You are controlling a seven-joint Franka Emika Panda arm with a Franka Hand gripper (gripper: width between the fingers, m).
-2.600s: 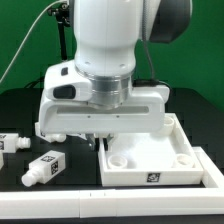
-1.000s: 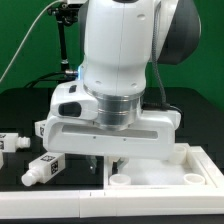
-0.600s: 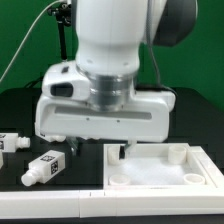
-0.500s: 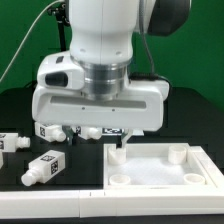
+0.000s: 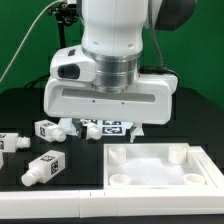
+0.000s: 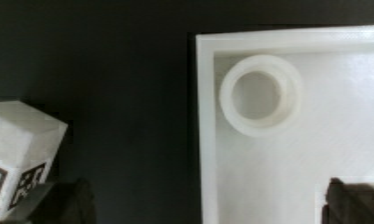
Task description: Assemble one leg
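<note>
White square tabletop (image 5: 160, 168) with round corner sockets lies on black table (image 5: 85, 160)

From my remote station this reads as a robotics lab bench. A green backdrop (image 5: 25, 45) fills the upper left of the frame. A white Franka arm (image 5: 115, 40) hangs over a matte black surface (image 5: 15, 110). Loose white legs (image 5: 40, 171) at lower left carry printed black-and-white square markers (image 5: 48, 162) for camera tracking.

white tag-marked leg (image 5: 42, 168) lies loose on its side.
</note>
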